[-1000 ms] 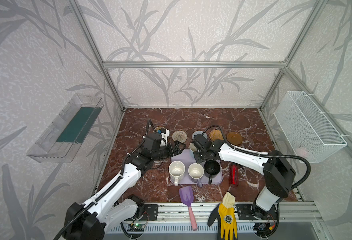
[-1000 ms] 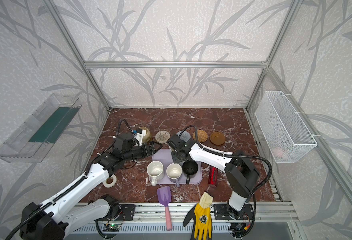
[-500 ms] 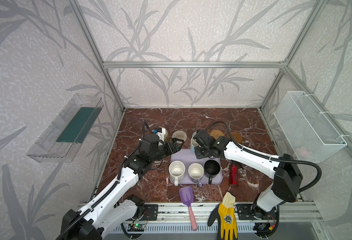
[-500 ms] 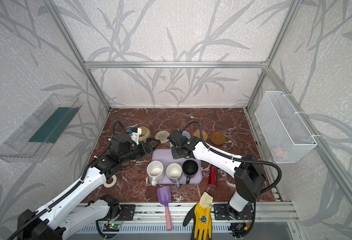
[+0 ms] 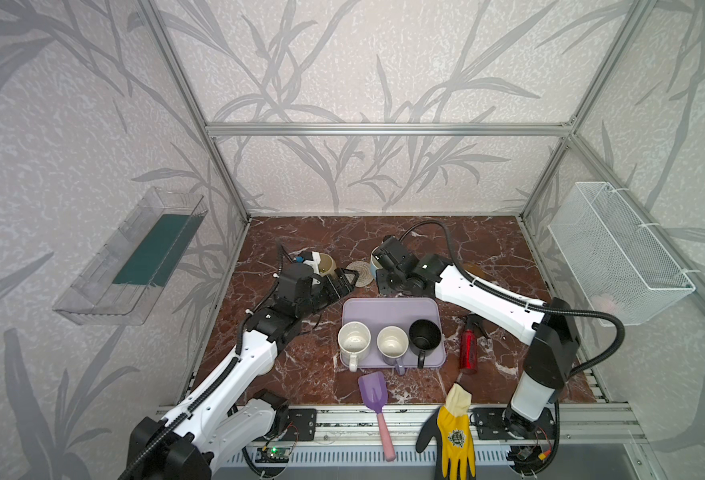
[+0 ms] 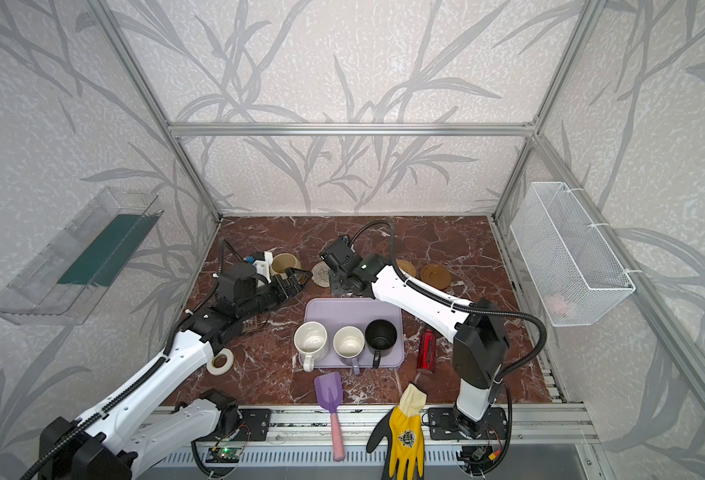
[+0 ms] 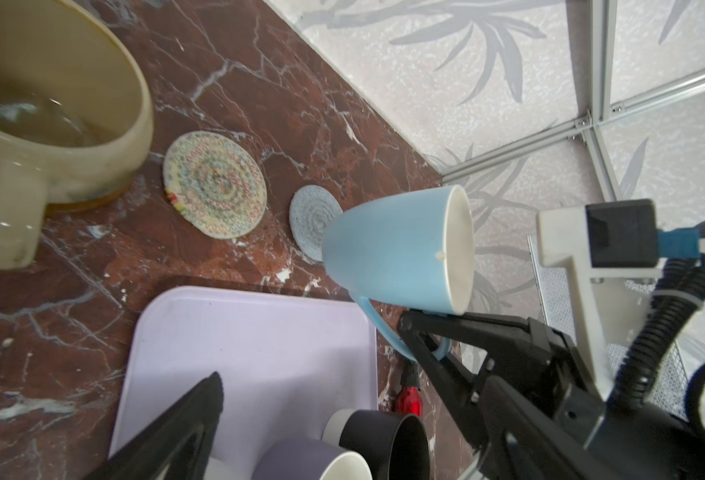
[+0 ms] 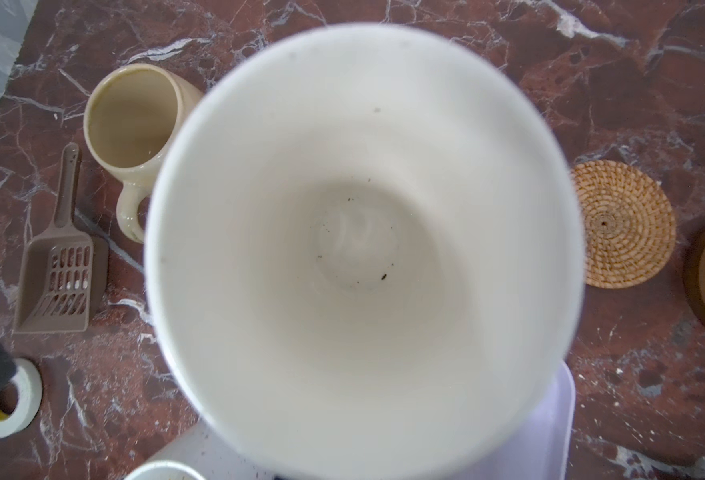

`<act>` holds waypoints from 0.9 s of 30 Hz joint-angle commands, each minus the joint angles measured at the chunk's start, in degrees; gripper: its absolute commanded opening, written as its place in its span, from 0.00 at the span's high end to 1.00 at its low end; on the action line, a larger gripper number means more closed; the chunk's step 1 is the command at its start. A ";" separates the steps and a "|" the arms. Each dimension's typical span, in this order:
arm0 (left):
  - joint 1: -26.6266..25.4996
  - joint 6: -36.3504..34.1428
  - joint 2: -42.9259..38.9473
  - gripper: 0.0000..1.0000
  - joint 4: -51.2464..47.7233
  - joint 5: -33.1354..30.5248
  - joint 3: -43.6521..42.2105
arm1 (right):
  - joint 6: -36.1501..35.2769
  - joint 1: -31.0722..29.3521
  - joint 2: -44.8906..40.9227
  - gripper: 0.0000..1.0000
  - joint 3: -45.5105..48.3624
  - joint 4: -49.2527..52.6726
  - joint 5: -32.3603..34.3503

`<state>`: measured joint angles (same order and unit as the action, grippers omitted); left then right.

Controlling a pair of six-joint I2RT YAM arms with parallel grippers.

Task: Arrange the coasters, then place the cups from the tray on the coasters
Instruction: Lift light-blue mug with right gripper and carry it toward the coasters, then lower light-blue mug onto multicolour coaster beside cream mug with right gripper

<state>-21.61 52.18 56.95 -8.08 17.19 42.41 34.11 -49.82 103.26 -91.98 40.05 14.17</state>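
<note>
The right gripper [image 7: 415, 328] is clamped on the light blue mug [image 7: 396, 249], its black fingers pinching the handle. In both top views the arm's wrist covers this grip, and only a sliver of the mug shows. The mug's base hides part of the grey-blue woven coaster [image 7: 311, 210]; whether it touches the disc or hangs just above it I cannot tell. In the right wrist view the mug's white inside fills most of the picture.

The left gripper [image 5: 342, 277] stands wide and empty, just beside the beige mug [image 5: 323, 264]. That mug sits on what looks like an amber coaster [image 7: 93, 198], only an edge showing. The beige-white woven coaster [image 7: 214, 184] lies bare between the beige mug and the grey-blue disc.

On the lavender tray [image 5: 390, 309] stand the speckled white mug [image 5: 354, 338], the lavender mug [image 5: 392, 343] and the black mug [image 5: 424, 334]. The rattan coaster [image 6: 406, 266], partly behind the right arm, and a second amber coaster [image 6: 436, 275] lie bare.
</note>
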 commanded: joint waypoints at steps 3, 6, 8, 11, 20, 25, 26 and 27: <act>3.06 -0.09 2.20 0.01 1.38 -0.10 3.14 | -0.46 -0.23 6.84 1.00 -9.31 1.02 4.07; 4.60 0.38 2.73 0.01 2.88 -0.10 2.61 | 0.42 -0.27 11.01 1.00 -14.50 2.82 4.98; 5.40 -0.48 2.94 0.01 1.93 -1.35 2.88 | 0.77 -0.21 13.35 1.00 -17.33 3.24 5.43; 6.97 -0.93 3.46 0.01 0.13 -2.44 3.11 | 0.61 -0.14 17.27 1.00 -22.54 5.32 5.65; 11.77 -2.57 2.96 0.02 -1.19 0.69 2.61 | 1.96 -0.19 31.91 1.00 -44.25 18.76 4.24; 12.03 -1.78 3.92 0.02 -0.02 0.97 1.37 | 4.26 -0.10 38.30 1.00 -54.29 24.16 5.84; 12.03 -1.73 4.00 0.02 -0.14 1.01 1.17 | 4.47 -0.08 39.35 1.00 -56.17 24.98 5.73; 12.03 -1.81 4.11 0.02 -0.08 1.32 1.02 | 4.61 -0.10 40.10 1.00 -57.31 25.41 5.58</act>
<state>-9.96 50.98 60.49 -8.45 18.11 43.77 36.86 -49.82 142.65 -144.11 62.00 17.28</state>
